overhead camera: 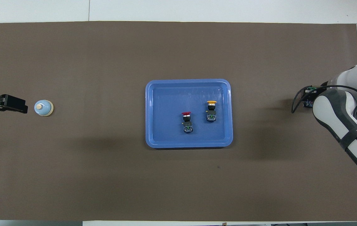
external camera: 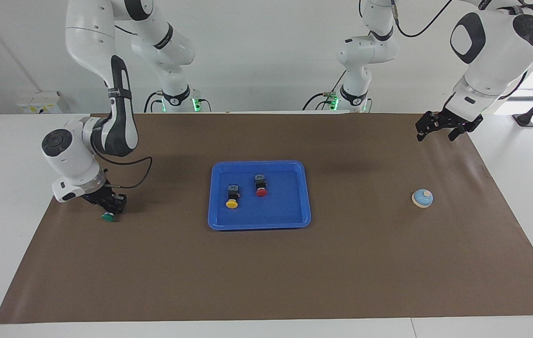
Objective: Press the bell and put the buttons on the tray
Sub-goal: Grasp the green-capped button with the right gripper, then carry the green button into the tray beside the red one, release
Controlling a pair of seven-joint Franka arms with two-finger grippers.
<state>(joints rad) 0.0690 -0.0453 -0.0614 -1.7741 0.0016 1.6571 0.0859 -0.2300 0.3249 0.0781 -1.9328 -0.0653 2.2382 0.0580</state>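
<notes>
1. The right arm bends down low at its own end of the table; the right gripper [external camera: 108, 208] is at the surface, fingers clamped together.
2. The left arm waits, raised; the left gripper [external camera: 441, 127] hangs spread wide.
</notes>
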